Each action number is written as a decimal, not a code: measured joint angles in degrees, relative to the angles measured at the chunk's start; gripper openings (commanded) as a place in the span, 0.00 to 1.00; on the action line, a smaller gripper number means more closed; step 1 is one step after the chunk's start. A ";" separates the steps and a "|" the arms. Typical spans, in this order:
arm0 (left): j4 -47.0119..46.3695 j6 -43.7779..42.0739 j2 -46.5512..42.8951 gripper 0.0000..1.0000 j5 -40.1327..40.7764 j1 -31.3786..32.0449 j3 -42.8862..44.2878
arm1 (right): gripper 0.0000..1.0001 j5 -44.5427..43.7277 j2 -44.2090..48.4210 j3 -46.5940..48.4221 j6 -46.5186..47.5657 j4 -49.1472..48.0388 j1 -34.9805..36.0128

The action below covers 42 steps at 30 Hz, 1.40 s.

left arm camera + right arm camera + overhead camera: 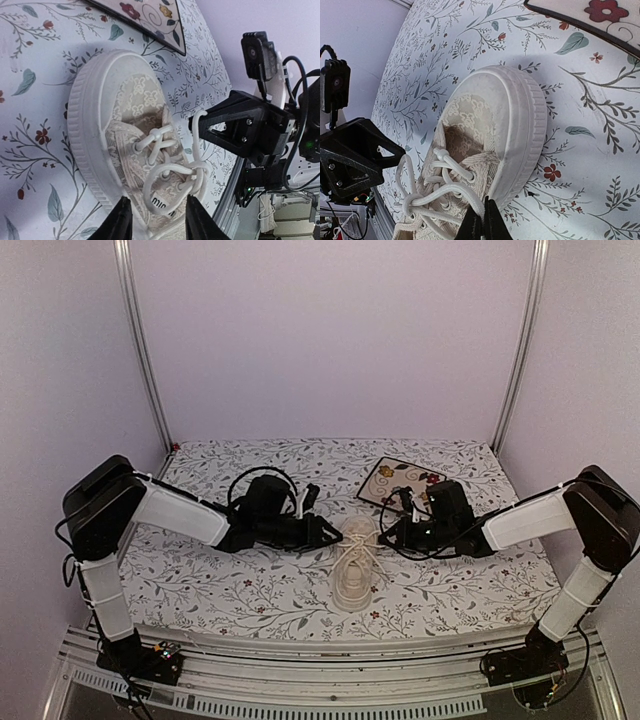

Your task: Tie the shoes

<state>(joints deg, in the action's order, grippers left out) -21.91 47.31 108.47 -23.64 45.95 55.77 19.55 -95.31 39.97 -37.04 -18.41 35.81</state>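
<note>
The cream-white sneaker (354, 568) lies mid-table, toe towards the back, its white laces crossed into a knot (200, 172). My left gripper (328, 533) is at the shoe's left side. In the left wrist view it (160, 222) is open, its fingers either side of a lace loop (157, 187) without pinching it. My right gripper (385, 536) is at the shoe's right side. In the right wrist view it (482, 225) is shut on a lace strand (462, 190) that runs from the knot (410, 200).
A square floral tile (402, 483) lies just behind the shoe on the right, and shows in the wrist views too (145, 20) (590, 20). The floral tablecloth (200, 585) covers the table. Metal rails run along the near edge (320, 655).
</note>
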 measured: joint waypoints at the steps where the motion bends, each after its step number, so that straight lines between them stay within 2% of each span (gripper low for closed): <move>1: 0.04 0.07 -0.02 0.41 0.44 0.00 -0.42 | 0.04 0.00 0.00 0.00 0.00 0.00 0.00; 8: -0.07 0.81 -0.13 0.43 2.03 -0.35 -1.90 | 0.04 -0.04 0.02 -0.17 0.00 0.02 0.00; 20: -4.70 3.80 2.80 0.39 -3.58 -0.55 -1.53 | 0.04 -0.68 0.44 -0.17 0.00 0.17 0.00; 23: -5.90 4.42 3.08 0.30 -4.59 -0.55 -1.36 | 0.03 -0.76 0.44 -0.17 0.02 0.26 0.00; 26: -7.74 5.05 4.15 0.08 -5.46 -0.55 -0.74 | 0.03 -0.81 0.44 -0.17 0.02 0.37 0.00; 28: -8.50 5.60 4.96 0.00 -5.64 -0.55 -0.63 | 0.03 -1.01 0.44 -0.17 0.00 0.42 0.00; 33: -9.81 5.90 5.40 0.00 -5.62 -0.59 -1.49 | 0.03 -2.21 0.68 -0.20 0.00 0.96 0.00; 42: -11.80 6.69 1.92 0.00 -3.08 -1.70 -8.46 | 0.02 -4.66 0.74 -0.81 -1.75 2.64 -1.22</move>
<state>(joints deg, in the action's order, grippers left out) -33.71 54.00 110.39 -26.72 44.25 47.31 14.90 -94.56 39.16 -38.79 -15.77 34.59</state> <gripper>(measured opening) 0.006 0.025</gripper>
